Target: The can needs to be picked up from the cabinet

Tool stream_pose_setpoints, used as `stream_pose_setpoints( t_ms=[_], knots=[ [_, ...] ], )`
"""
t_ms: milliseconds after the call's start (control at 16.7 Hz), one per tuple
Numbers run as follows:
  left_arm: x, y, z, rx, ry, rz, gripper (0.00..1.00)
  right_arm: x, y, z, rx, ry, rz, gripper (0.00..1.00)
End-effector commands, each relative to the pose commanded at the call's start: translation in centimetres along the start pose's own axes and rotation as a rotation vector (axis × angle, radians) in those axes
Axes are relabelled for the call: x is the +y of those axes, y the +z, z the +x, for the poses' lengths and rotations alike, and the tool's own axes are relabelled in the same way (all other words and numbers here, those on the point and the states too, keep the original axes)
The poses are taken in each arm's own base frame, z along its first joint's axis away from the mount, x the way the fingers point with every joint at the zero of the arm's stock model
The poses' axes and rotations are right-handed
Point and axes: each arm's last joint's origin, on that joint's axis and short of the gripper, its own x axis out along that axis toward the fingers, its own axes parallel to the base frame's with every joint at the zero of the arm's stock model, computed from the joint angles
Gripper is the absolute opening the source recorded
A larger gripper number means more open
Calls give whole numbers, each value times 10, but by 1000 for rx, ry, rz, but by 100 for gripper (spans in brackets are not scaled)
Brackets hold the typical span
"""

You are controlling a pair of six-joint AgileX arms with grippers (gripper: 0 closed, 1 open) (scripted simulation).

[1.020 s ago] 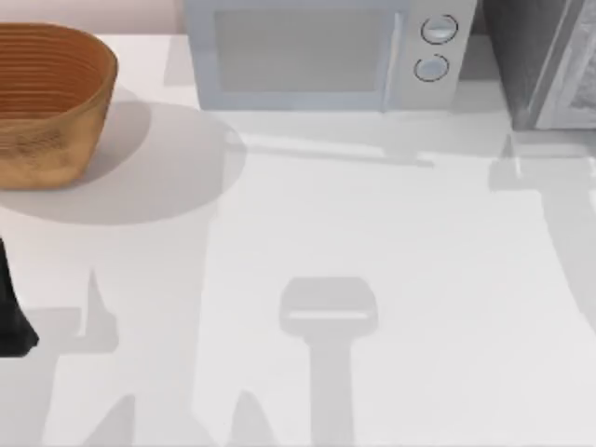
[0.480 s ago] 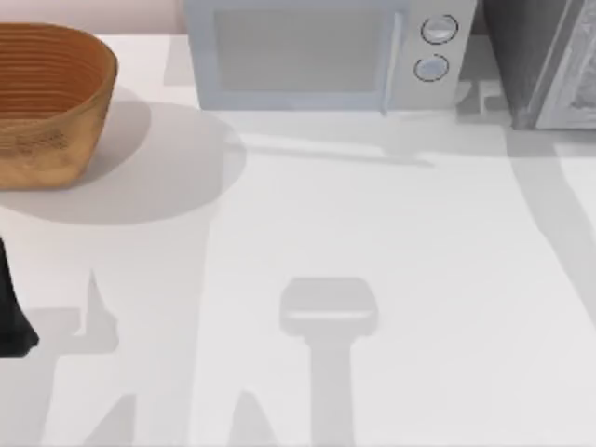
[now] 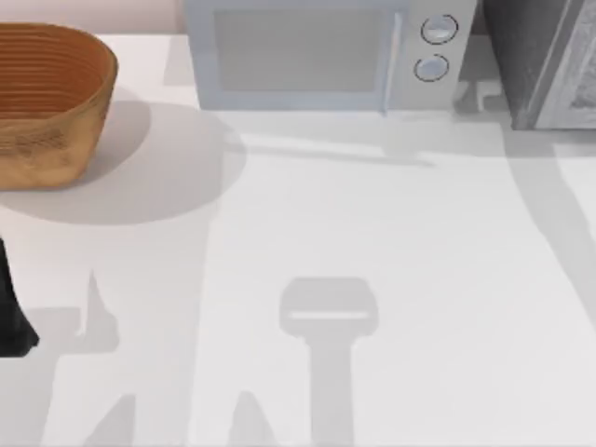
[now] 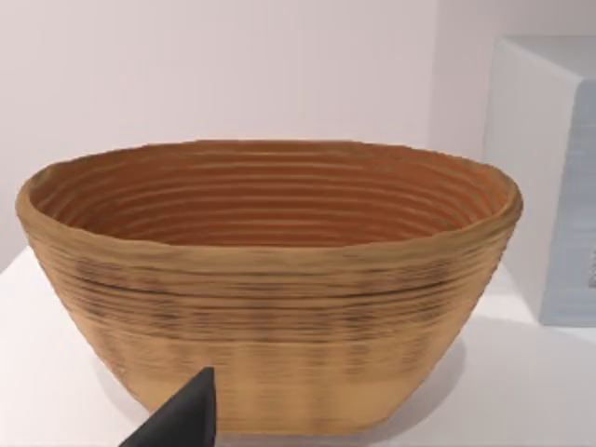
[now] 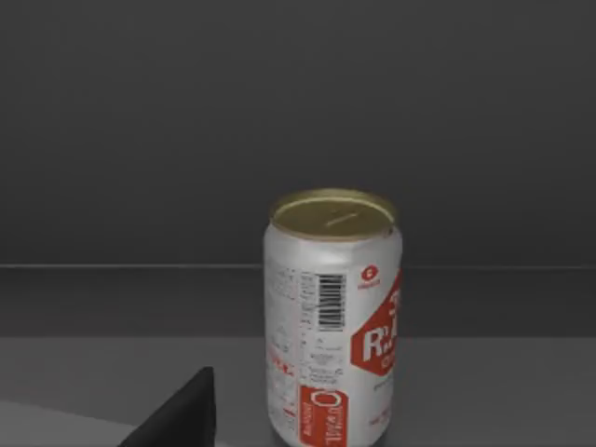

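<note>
The can [image 5: 333,326], silver with red labels and a gold top, stands upright on the dark shelf inside the cabinet [image 5: 484,372] in the right wrist view. My right gripper faces it from close in front, open, with one dark fingertip [image 5: 186,414] beside the can and nothing held. In the top view the cabinet [image 3: 540,65] stands at the back right corner, and the can is hidden inside it. My left arm [image 3: 11,312] is parked at the table's left edge, its gripper open, with a fingertip [image 4: 186,419] in front of the basket.
A woven wicker basket [image 3: 51,98] stands at the back left, also close in the left wrist view [image 4: 270,279]. A white microwave [image 3: 317,56] stands at the back middle, next to the cabinet. The white table [image 3: 372,242] carries only arm shadows.
The right arm's shadow has slid toward the back and a little left, up against the cabinet and microwave. The left arm has not moved.
</note>
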Motion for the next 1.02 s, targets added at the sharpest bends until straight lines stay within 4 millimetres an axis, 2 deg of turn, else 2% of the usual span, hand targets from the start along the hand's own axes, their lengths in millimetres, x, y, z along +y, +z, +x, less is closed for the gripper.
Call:
stream_pose_setpoints(
  t_ms=[420,780,1020],
  knots=[
    [0,0,0,0,0,0,100,23,-26,29,-3,-8,0,100],
    [0,0,0,0,0,0,100,22,-24,33,-7,-9,1,100],
    [0,0,0,0,0,0,100,25,-25,65,-1,-8,-1,100]
  ],
)
